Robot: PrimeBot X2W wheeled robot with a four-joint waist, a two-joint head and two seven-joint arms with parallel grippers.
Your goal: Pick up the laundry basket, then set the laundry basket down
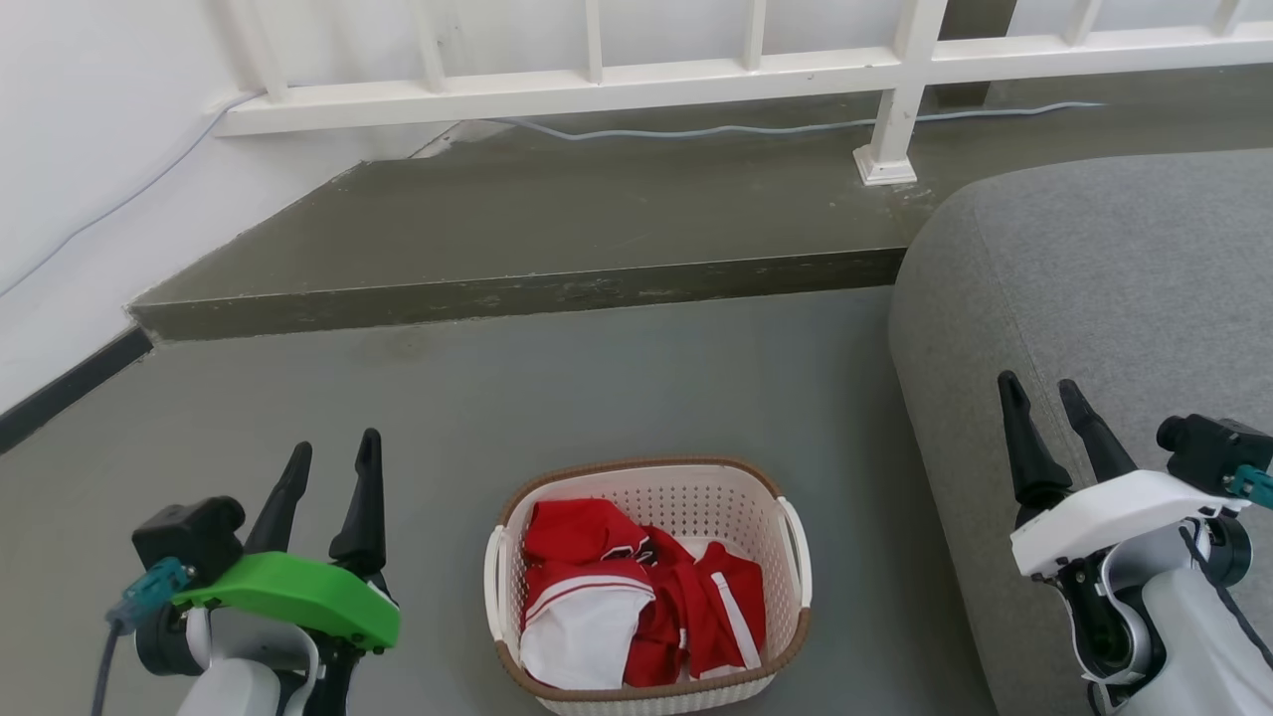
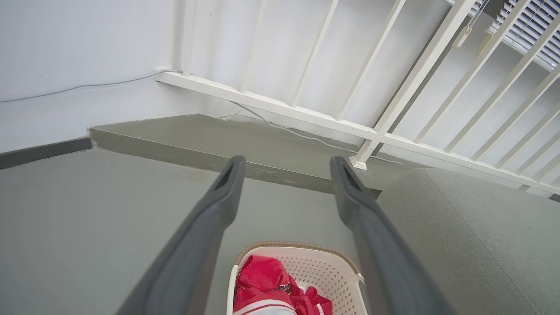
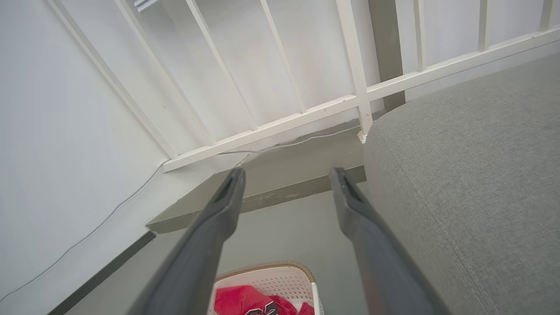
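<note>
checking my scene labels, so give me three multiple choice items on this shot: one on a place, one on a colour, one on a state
1. Where is the laundry basket?
A on a table
B on a chair
C on the floor

2. The clothes in it are mainly
A red and white
B blue
C black

3. The left tool is
A shut tight
B open and empty
C shut on a towel

Answers:
1 C: its base rests on the grey floor.
2 A: red cloth with white parts shows inside.
3 B: its two fingers stand apart with nothing between them.
</note>
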